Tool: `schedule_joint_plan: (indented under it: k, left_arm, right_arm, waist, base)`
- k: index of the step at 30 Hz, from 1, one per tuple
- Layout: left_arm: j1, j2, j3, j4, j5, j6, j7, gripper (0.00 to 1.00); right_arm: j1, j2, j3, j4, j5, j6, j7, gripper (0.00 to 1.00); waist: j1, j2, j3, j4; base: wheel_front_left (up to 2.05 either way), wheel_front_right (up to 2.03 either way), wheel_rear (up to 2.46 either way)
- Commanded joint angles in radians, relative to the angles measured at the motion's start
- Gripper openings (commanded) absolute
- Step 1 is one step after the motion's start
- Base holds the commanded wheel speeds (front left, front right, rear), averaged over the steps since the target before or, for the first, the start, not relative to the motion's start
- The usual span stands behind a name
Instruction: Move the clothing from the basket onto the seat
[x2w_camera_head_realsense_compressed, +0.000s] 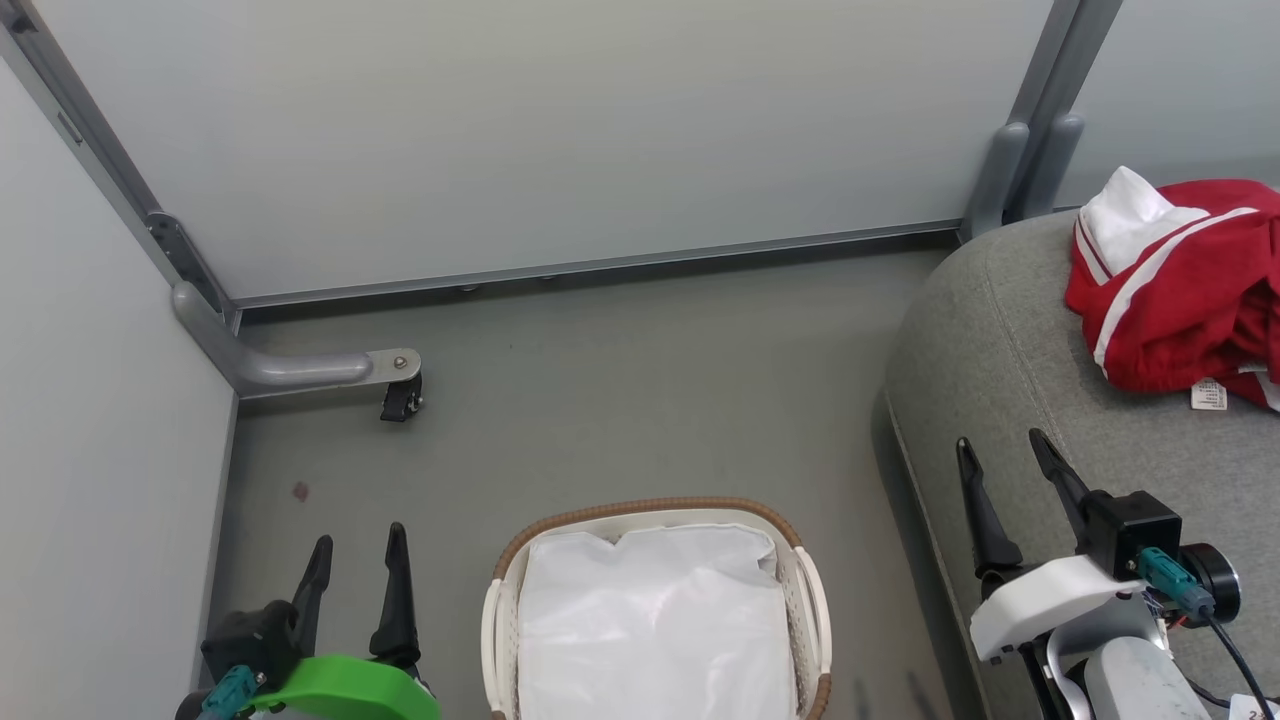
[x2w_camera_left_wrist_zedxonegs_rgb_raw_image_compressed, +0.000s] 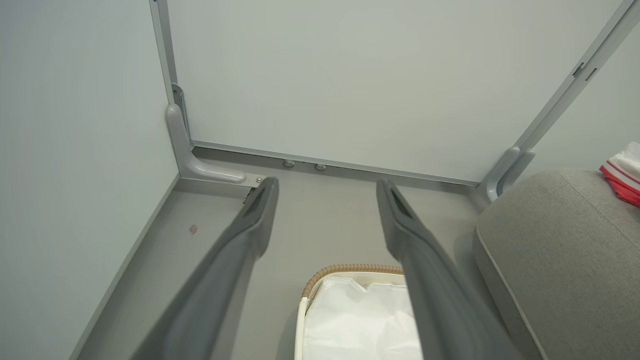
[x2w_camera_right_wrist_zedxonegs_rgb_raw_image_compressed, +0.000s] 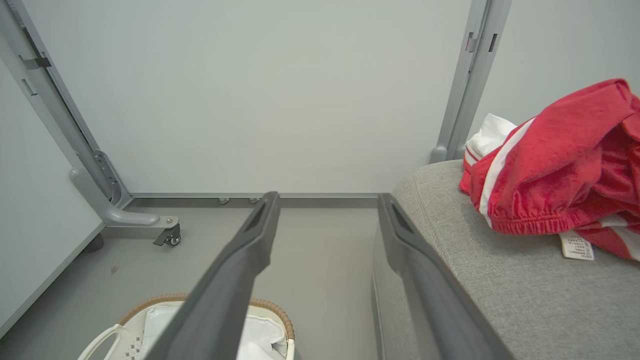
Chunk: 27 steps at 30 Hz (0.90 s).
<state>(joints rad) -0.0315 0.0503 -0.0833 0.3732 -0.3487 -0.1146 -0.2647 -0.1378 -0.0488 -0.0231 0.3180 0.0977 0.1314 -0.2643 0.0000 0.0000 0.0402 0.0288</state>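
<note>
We judged the main hazard to lie on the seat (x2w_camera_head_realsense_compressed: 1000, 330). The clothing (x2w_camera_head_realsense_compressed: 1190, 300) lay heaped towards its far corner, and a passing arm could drag the loose pile over the rounded edge. At the basket (x2w_camera_head_realsense_compressed: 640, 507), which stood on the floor between the arms, another grab might catch the white lining (x2w_camera_head_realsense_compressed: 650, 620), since we saw no red in the part in view.

The seat was broad, grey and coarsely woven. The basket was oval perforated white plastic under a brown woven rim, and its lining was thin and crinkled. The clothing looked soft and red, with white stripes. The left pincer (x2w_camera_head_realsense_compressed: 360, 534) and right pincer (x2w_camera_head_realsense_compressed: 1000, 439) were both spread and empty, their fingers dark, rigid and tapering. A small care label (x2w_camera_head_realsense_compressed: 1208, 394) hung from the pile.
</note>
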Motion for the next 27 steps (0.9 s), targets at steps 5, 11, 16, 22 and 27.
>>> schedule_joint_plan:
  k: [5, 11, 16, 22, 27]
  left_arm:
    - [-0.006, 0.001, -0.006, 0.002, -0.003, -0.002, 0.001, 1.00]
    - [0.000, -0.002, -0.008, 0.033, -0.026, 0.000, 0.008, 0.00]
    - [-0.006, -0.002, 0.006, 0.023, -0.110, -0.001, 0.034, 0.00]
    - [-0.013, -0.002, 0.022, 0.009, -0.207, -0.003, 0.063, 0.00]
    - [-0.018, -0.001, 0.035, -0.001, -0.283, -0.004, 0.085, 0.00]
  right_arm:
    - [0.010, -0.003, 0.005, -0.004, 0.012, -0.001, 0.000, 1.00]
    - [0.011, 0.008, -0.002, 0.039, 0.032, 0.000, 0.011, 0.00]
    - [0.009, 0.007, -0.011, 0.034, 0.133, 0.000, 0.040, 0.00]
    - [0.014, 0.006, -0.015, 0.020, 0.250, 0.000, 0.065, 0.00]
    - [0.017, 0.005, -0.018, 0.011, 0.342, 0.000, 0.086, 0.00]
  waist:
    - [0.0000, 0.0000, 0.004, -0.001]
    - [0.0000, 0.0000, 0.003, -0.001]
    - [0.0000, 0.0000, 0.001, -0.002]
    - [0.0000, 0.0000, 0.000, -0.003]
    - [0.0000, 0.0000, -0.002, -0.004]
  base:
    - [0.00, 0.00, 0.00]
    - [0.00, 0.00, 0.00]
    - [0.00, 0.00, 0.00]
    - [0.00, 0.00, 0.00]
    - [0.00, 0.00, 0.00]
